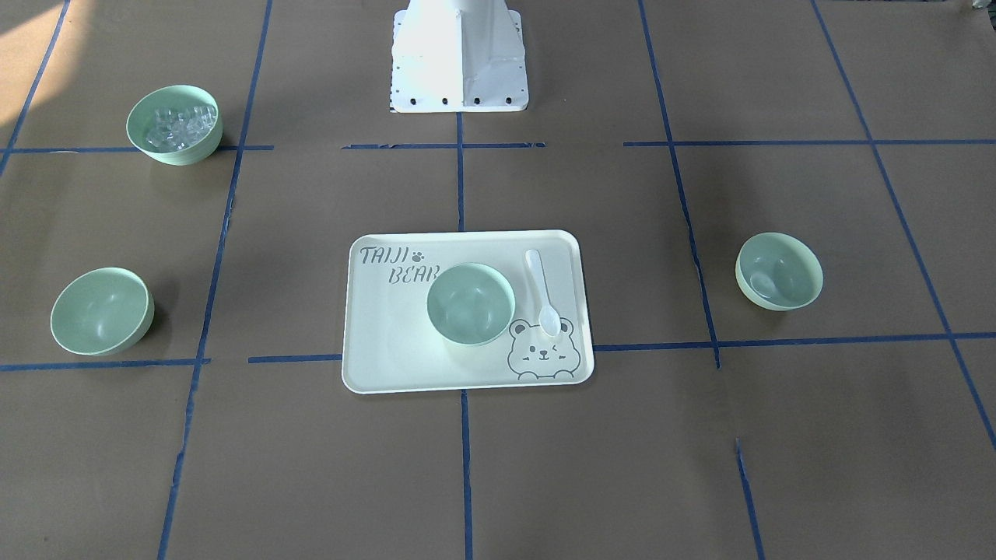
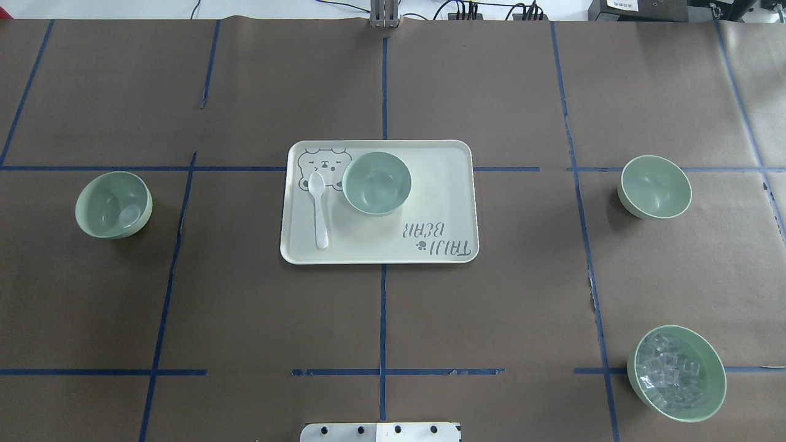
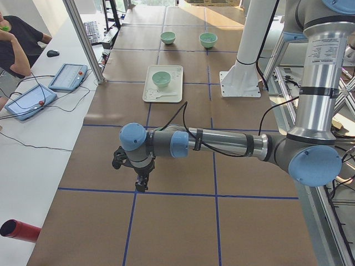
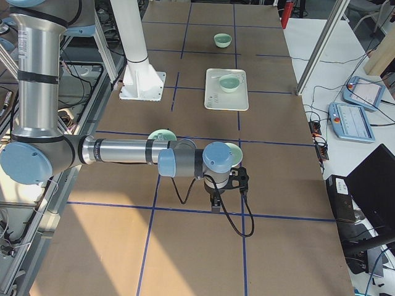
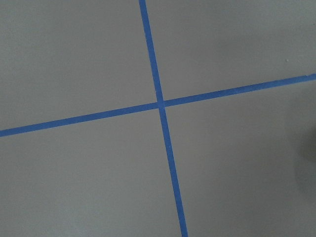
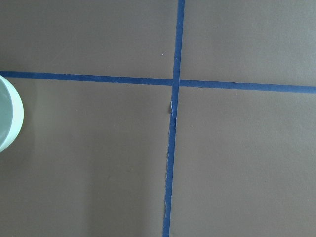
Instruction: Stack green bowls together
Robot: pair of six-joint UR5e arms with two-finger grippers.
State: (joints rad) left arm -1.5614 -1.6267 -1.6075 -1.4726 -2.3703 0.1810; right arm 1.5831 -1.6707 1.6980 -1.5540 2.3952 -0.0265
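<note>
Both arms are stretching out low and level, left gripper [image 3: 141,184] and right gripper [image 4: 215,205] pointing down at the table [image 2: 245,307]. How far they're open, can't tell. The green bowls are sitting well apart: middle bowl [image 2: 376,183] on the tray [image 2: 430,245], left bowl [image 2: 113,204] and right bowl [image 2: 654,186] out wide.

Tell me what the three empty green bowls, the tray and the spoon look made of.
Green bowls: probably plastic, smooth, semi-gloss; soft highlights inside, uniform mint colour. Tray: likely the same sort of plastic, pale, printed bear and lettering. Spoon: white plastic by its look, slightly glossy.
</note>
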